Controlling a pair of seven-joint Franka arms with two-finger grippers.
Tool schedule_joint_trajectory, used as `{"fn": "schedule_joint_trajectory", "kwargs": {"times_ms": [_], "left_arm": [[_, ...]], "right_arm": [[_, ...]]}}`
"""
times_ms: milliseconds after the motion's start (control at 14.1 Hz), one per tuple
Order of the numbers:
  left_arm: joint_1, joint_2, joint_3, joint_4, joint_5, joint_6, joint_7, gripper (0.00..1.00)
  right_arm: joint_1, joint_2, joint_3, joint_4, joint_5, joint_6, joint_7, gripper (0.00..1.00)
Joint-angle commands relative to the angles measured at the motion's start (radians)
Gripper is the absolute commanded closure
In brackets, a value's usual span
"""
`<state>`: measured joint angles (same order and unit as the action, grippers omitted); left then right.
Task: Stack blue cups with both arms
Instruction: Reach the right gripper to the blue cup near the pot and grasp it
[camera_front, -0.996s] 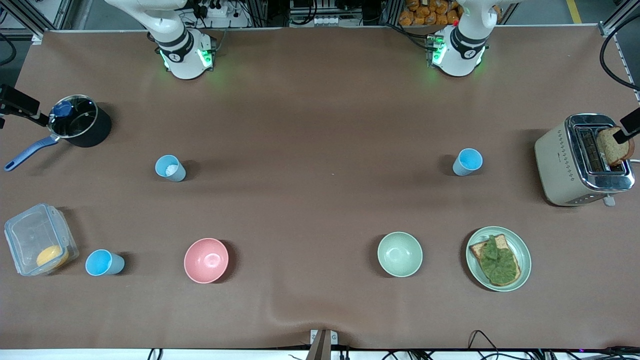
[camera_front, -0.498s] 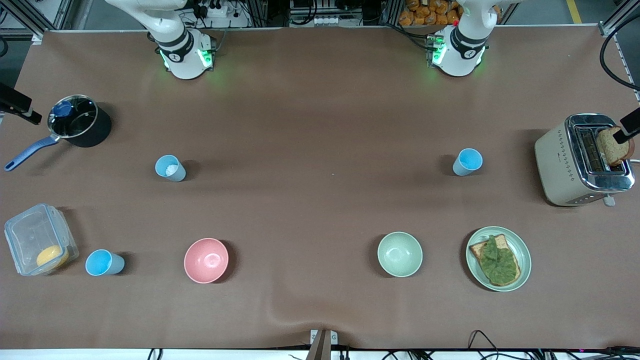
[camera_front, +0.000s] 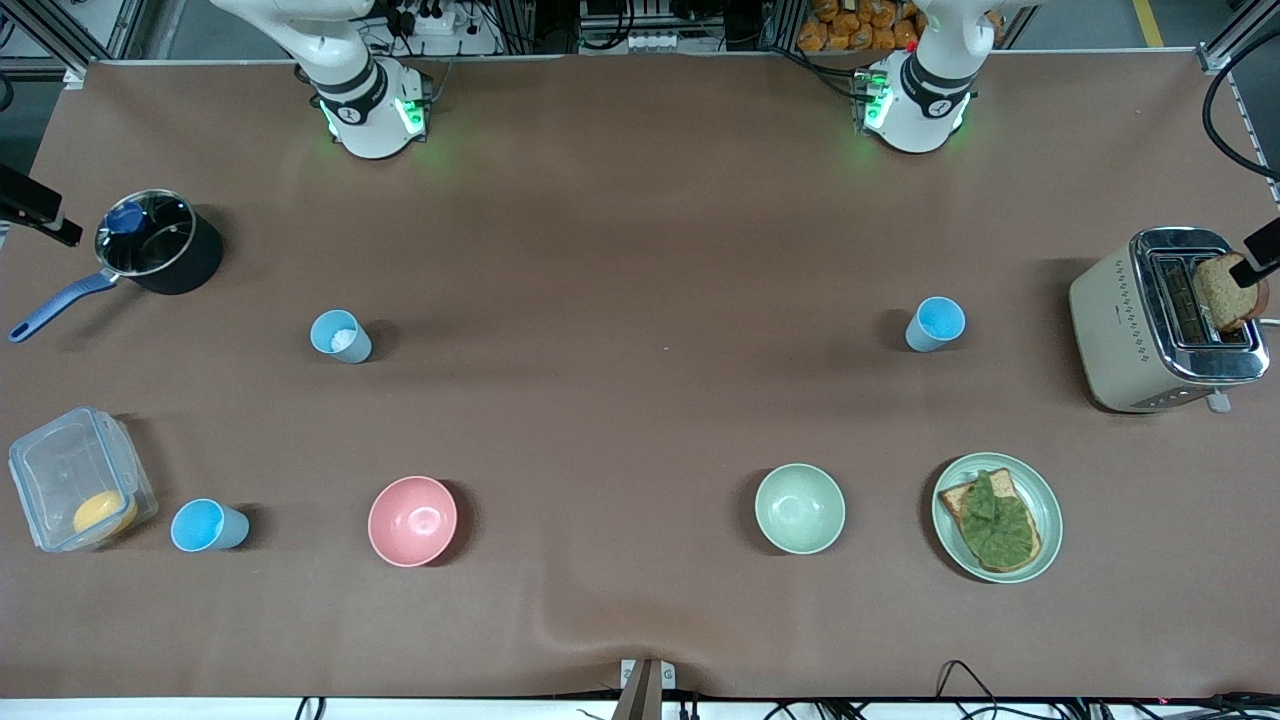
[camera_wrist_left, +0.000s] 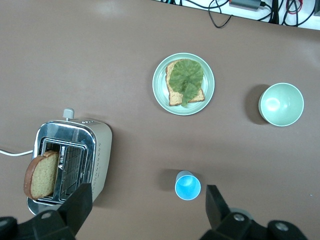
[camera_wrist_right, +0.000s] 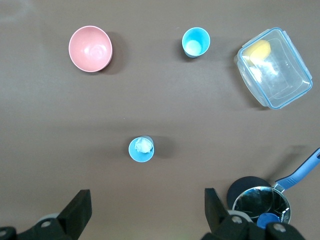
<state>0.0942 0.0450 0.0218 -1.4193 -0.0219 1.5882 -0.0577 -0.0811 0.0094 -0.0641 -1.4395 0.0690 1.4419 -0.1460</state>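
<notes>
Three blue cups stand upright on the brown table. A paler cup (camera_front: 340, 336) with something white inside is toward the right arm's end; it also shows in the right wrist view (camera_wrist_right: 141, 149). A sky-blue cup (camera_front: 208, 526) stands nearer the front camera, beside the clear box, and shows in the right wrist view (camera_wrist_right: 195, 42). Another sky-blue cup (camera_front: 936, 324) is toward the left arm's end and shows in the left wrist view (camera_wrist_left: 187, 185). My left gripper (camera_wrist_left: 145, 210) is open and empty, high over that cup and the toaster. My right gripper (camera_wrist_right: 145, 210) is open and empty, high over the table beside the paler cup.
A pink bowl (camera_front: 412, 521), a pale-green bowl (camera_front: 799, 508) and a plate with toast and lettuce (camera_front: 997, 517) sit near the front camera. A toaster (camera_front: 1165, 320) holding bread stands at the left arm's end. A black saucepan (camera_front: 160, 255) and a clear box (camera_front: 78, 478) are at the right arm's end.
The black part at the right arm's end of the front view has moved only very slightly toward the picture's edge. The cups, bowls and other things have not moved.
</notes>
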Motion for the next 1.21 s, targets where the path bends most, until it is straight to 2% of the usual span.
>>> {"fn": "schedule_joint_trajectory", "kwargs": {"times_ms": [0, 213, 569, 783, 996, 1138], "left_arm": [[0.009, -0.01, 0.004, -0.004, -0.036, 0.006, 0.022, 0.0], [0.01, -0.013, 0.006, -0.004, -0.038, 0.006, 0.027, 0.0], [0.007, -0.008, 0.004, -0.004, -0.038, 0.006, 0.027, 0.0], [0.01, -0.016, 0.006, -0.004, -0.035, 0.006, 0.03, 0.0], [0.01, -0.017, 0.007, -0.004, -0.033, 0.006, 0.029, 0.0], [0.036, -0.017, 0.01, -0.004, -0.038, 0.006, 0.03, 0.0]], "right_arm": [[-0.022, -0.002, 0.01, 0.011, 0.006, -0.012, -0.018, 0.0], [-0.019, -0.002, 0.01, 0.01, 0.003, -0.015, -0.009, 0.0], [-0.006, 0.03, 0.014, -0.035, -0.061, 0.0, -0.012, 0.0], [0.006, 0.038, 0.017, -0.158, -0.049, 0.135, -0.012, 0.0], [0.072, 0.038, 0.017, -0.301, -0.048, 0.348, 0.034, 0.0], [0.128, 0.043, 0.015, -0.396, -0.052, 0.441, 0.04, 0.0]]}}
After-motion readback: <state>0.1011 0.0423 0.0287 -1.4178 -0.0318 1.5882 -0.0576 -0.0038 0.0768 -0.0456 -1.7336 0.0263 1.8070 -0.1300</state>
